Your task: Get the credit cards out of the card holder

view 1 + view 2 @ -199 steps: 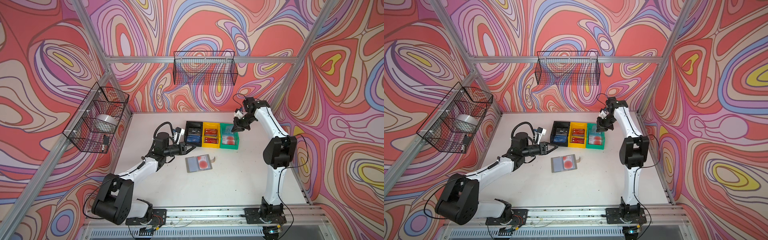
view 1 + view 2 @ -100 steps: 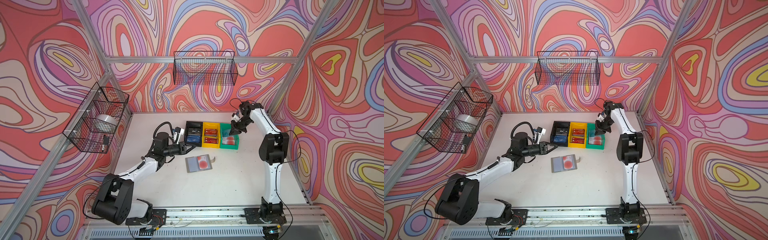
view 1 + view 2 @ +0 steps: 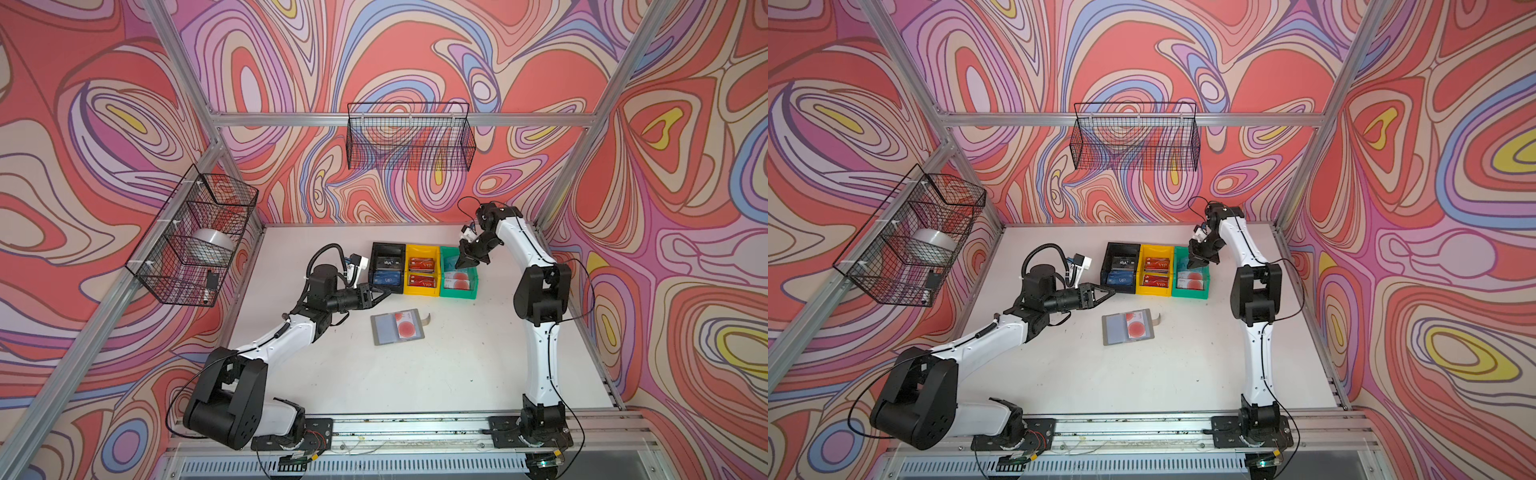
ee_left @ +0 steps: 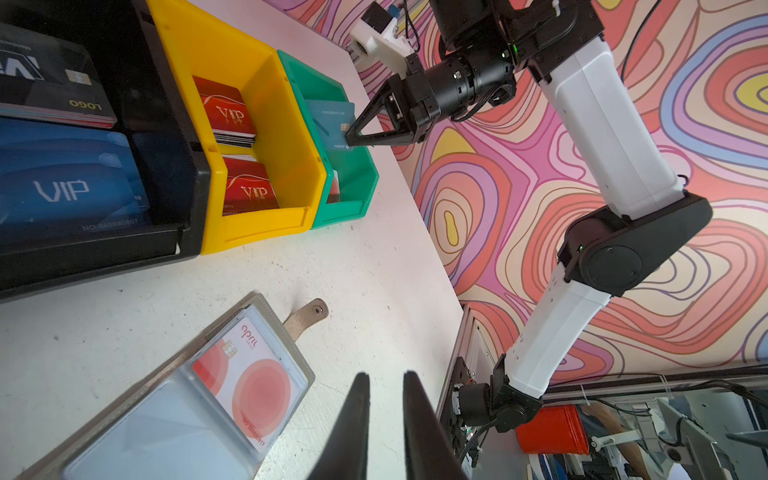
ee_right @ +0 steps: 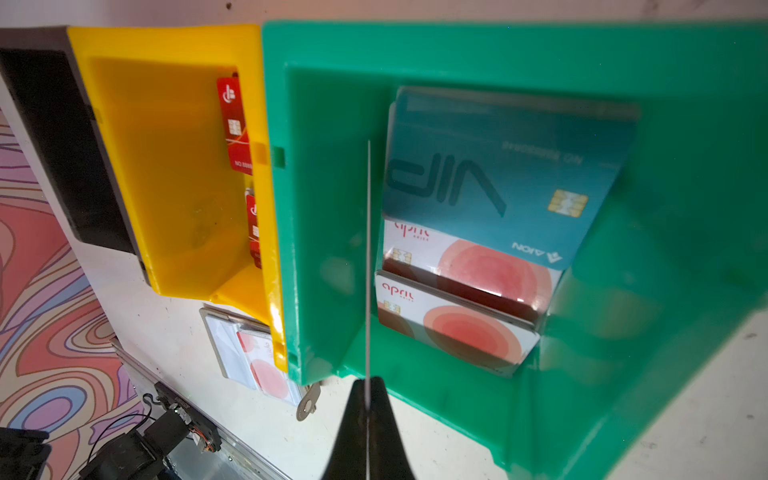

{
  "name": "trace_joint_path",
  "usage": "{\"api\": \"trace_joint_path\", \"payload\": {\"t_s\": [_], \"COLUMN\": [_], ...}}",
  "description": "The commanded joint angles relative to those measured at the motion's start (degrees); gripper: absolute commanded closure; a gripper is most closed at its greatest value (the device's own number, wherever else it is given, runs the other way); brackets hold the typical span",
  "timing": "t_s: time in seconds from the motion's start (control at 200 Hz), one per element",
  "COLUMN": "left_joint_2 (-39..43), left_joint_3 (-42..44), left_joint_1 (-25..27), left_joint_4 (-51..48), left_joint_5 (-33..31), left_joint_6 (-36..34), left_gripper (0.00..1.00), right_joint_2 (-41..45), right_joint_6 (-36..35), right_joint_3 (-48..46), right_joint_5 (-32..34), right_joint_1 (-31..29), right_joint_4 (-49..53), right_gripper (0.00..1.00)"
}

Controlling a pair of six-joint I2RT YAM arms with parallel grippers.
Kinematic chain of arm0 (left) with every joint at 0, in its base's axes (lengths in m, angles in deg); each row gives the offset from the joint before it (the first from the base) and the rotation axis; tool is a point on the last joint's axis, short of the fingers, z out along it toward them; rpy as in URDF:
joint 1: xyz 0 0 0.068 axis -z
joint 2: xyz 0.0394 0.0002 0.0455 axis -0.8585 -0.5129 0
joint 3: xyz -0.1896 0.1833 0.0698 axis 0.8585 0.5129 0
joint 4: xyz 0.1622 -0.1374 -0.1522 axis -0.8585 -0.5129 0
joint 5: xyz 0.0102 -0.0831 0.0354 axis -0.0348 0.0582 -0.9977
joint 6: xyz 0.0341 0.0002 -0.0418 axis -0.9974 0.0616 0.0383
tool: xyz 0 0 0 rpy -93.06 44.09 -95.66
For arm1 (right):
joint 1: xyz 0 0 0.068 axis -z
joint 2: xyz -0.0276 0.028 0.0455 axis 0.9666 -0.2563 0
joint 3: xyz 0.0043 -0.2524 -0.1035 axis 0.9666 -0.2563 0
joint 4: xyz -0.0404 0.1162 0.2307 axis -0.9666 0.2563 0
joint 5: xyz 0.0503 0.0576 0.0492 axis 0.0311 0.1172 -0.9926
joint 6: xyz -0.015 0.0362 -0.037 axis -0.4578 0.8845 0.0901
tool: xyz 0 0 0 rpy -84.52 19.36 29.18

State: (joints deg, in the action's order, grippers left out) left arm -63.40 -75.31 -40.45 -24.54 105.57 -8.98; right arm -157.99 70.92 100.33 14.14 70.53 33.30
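White desk [image 3: 415, 374] bare around grey book-like card holder [image 3: 397, 327]; left tool [image 4: 385, 378] ajar, empty; right tool [image 5: 368, 384], at its 1–2 o'clock, pinches thin plastic card [image 5: 368, 249].

The white tabletop [image 3: 415, 374] carries a black bin [image 3: 387, 246], a yellow bin [image 3: 422, 292] and a green bin [image 3: 457, 294], standing side by side in a touching row toward the back wall. In front of the row and apart from it, the grey card holder [image 3: 384, 329] lies open and flat, its strap tab [image 3: 426, 320] curling out toward the right arm's side.
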Motion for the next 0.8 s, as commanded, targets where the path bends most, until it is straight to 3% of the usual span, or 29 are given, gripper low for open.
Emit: {"api": "trace_joint_path", "payload": {"t_s": [0.0,0.796], "left_joint_2": [0.35,0.17], "left_joint_3": [-1.19,-1.3], "left_joint_1": [-0.37,-0.39], "left_joint_4": [0.19,0.48], "left_joint_5": [-0.27,-0.49], "left_joint_6": [-0.45,-0.08], "left_gripper": [0.81,0.81], "right_joint_2": [-2.37,-4.6], "right_joint_6": [-0.06,1.29], "right_joint_3": [1.7,4.31], "right_joint_5": [-1.12,-2.98], "right_joint_1": [0.6,2.42], "right_joint_4": [-0.77,-2.71], "right_gripper": [1.0,1.0]}}
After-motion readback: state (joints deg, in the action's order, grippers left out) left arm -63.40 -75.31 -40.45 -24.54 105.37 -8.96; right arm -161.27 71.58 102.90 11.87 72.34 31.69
